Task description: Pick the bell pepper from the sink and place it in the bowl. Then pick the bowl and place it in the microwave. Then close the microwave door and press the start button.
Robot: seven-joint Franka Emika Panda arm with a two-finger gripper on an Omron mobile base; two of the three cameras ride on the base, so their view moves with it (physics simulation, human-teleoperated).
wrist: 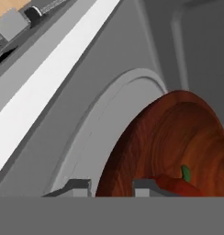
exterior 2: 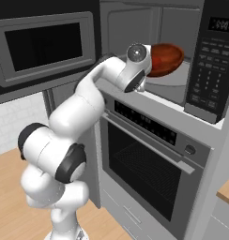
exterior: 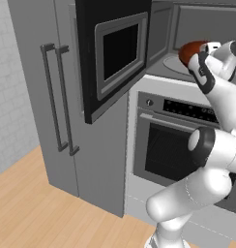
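Red-orange and glossy, the bowl (exterior: 191,51) sits in the upper right of the left base view, inside the open microwave (exterior: 187,34) above the turntable, with the microwave door (exterior: 115,53) swung wide to the left. In the right base view the bowl (exterior 2: 165,58) hangs tilted at the upper centre, at the end of the wrist. In the hand view the gripper (wrist: 111,186) closes its fingers on the bowl's near rim, and the bell pepper (wrist: 180,183) lies inside at the lower right. I judge the tilt risky: the pepper may roll out, or the bowl may slip if released too high.
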